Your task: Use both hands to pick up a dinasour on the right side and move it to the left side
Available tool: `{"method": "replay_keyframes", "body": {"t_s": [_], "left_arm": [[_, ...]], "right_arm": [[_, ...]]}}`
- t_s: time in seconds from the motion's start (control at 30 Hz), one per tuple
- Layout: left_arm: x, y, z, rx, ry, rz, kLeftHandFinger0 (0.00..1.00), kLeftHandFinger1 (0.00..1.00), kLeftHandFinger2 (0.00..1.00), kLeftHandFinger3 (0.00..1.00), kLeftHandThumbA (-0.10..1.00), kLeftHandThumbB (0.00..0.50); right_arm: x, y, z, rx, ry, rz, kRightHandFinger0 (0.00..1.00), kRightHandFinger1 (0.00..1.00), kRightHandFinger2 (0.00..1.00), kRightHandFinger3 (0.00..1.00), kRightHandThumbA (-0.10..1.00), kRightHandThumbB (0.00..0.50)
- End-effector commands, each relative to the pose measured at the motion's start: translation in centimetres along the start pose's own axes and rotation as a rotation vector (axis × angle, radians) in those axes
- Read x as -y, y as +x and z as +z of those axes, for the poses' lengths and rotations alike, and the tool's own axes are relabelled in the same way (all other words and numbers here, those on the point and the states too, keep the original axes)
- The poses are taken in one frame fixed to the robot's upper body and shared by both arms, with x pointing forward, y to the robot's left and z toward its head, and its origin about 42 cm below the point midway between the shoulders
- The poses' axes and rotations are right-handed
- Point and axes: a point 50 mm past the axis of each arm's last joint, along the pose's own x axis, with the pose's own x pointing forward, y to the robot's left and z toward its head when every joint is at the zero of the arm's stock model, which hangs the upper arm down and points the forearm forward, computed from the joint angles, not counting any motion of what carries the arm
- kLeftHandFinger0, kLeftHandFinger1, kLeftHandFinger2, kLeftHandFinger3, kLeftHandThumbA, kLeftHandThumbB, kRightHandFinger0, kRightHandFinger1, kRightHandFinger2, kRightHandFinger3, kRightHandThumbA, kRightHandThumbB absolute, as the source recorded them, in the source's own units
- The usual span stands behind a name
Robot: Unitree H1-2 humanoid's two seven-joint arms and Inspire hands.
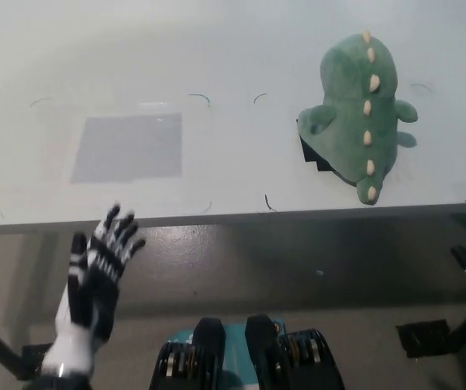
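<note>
Below the table edge, left hand spread open, palm up.

On the table, we find the dinosaur lying near the right edge, tail toward the front edge. A taped patch lies well apart, toward the left. Both our hands sit before the front edge, off the table.

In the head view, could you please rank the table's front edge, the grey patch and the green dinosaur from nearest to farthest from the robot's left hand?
From the left hand, at lower left:
1. Table's front edge, just above the fingers.
2. Grey patch, on the table's left side.
3. Green dinosaur, far off on the table's right side.
</note>
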Motion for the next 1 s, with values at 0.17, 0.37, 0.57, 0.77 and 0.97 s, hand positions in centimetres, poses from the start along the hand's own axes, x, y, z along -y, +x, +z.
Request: {"method": "replay_keyframes", "body": {"t_s": [0.17, 0.37, 0.57, 0.77, 0.97], "left_arm": [[3.8, 9.7, 8.6, 0.212, 0.073, -0.124, 0.92, 1.0, 1.0, 1.0, 1.0, 0.493], [7.1, 14.5, 11.8, 0.278, 0.097, -0.205, 0.81, 1.0, 1.0, 1.0, 0.93, 0.5], [9.9, 17.8, 13.4, 0.296, 0.096, -0.254, 0.93, 1.0, 1.0, 1.0, 0.98, 0.5], [11.4, 19.4, 14.7, 0.31, 0.125, -0.292, 1.0, 1.0, 1.0, 1.0, 1.0, 0.41], [13.2, 23.0, 16.5, 0.315, 0.148, -0.298, 1.0, 1.0, 1.0, 1.0, 1.0, 0.328]], "right_arm": [[-0.1, 5.8, 6.8, 0.234, -0.063, 0.052, 1.0, 1.0, 1.0, 1.0, 1.0, 0.487], [0.2, 8.6, 9.4, 0.276, -0.102, 0.06, 1.0, 1.0, 1.0, 1.0, 1.0, 0.5], [0.4, 12.1, 12.4, 0.312, -0.157, 0.072, 1.0, 1.0, 1.0, 1.0, 0.98, 0.457], [0.5, 15.5, 14.3, 0.361, -0.166, 0.103, 1.0, 1.0, 1.0, 1.0, 0.89, 0.302], [0.9, 19.3, 15.1, 0.346, -0.192, 0.092, 1.0, 1.0, 1.0, 1.0, 1.0, 0.128]]}}
